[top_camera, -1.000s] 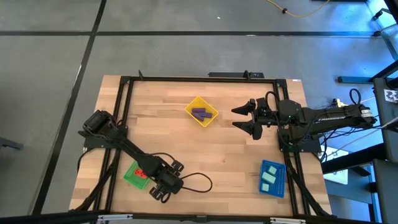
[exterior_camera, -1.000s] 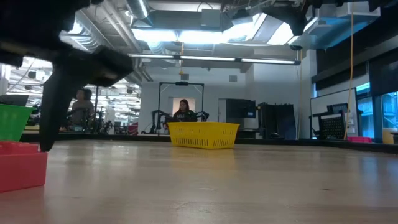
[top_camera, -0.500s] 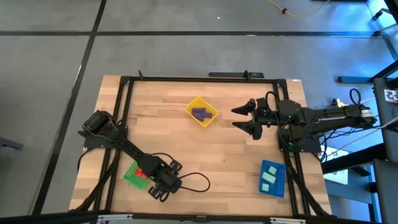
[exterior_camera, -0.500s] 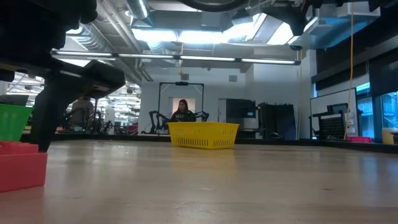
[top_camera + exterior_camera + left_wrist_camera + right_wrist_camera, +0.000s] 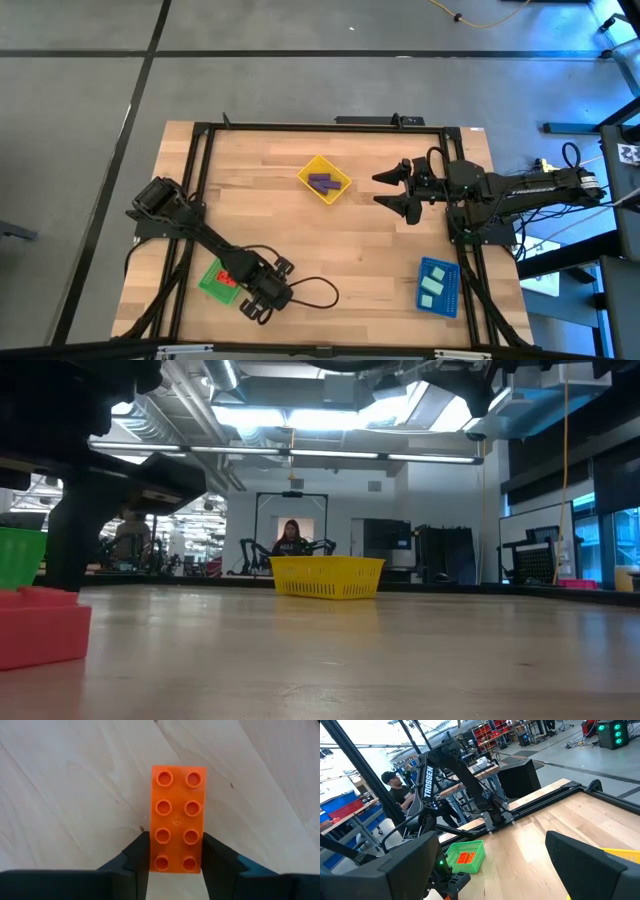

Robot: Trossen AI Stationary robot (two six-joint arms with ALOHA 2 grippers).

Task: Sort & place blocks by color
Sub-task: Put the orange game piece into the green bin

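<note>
Because orange goes in the green tray (image 5: 212, 279), the left gripper (image 5: 176, 865) pinches an orange brick (image 5: 176, 818) at lower left; the right gripper (image 5: 392, 192) waits, fingers spread, right of centre.

"TROSSEN" on left arm (image 5: 431, 782)

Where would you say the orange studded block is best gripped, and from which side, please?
Grip the orange block across its two long flat sides, coming from above, studs up. It lies flat on the table, and the left gripper already has its jaws on those sides at one end.
</note>
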